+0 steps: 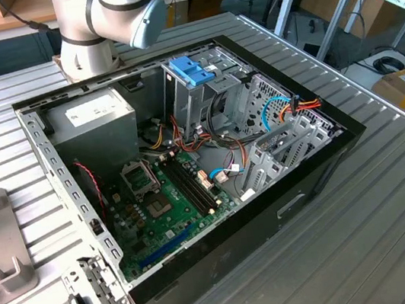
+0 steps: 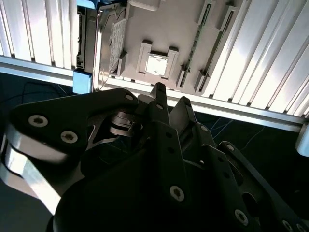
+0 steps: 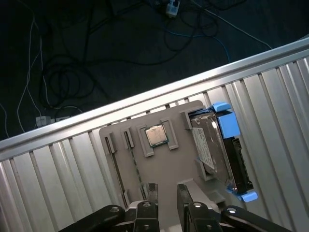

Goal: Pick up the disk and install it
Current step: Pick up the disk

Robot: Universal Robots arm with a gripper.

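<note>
In both wrist views the disk (image 3: 207, 145) (image 2: 108, 43), dark metal with a white label and a light-blue frame, stands in a slot at one end of a grey holder (image 3: 164, 164). My gripper (image 3: 167, 191) (image 2: 171, 96) hangs above the holder's middle, off to the side of the disk and apart from it. Its fingers stand close together with nothing between them. In the exterior view the open computer case (image 1: 321, 172) lies on the table, with a metal drive cage (image 1: 202, 98) inside under a blue latch.
The holder also carries a processor chip (image 3: 155, 135) and memory sticks (image 3: 129, 159). It sits on a ribbed aluminium table (image 3: 58, 183) near the edge, with cables on the dark floor beyond. The arm's base (image 1: 87, 54) stands behind the case.
</note>
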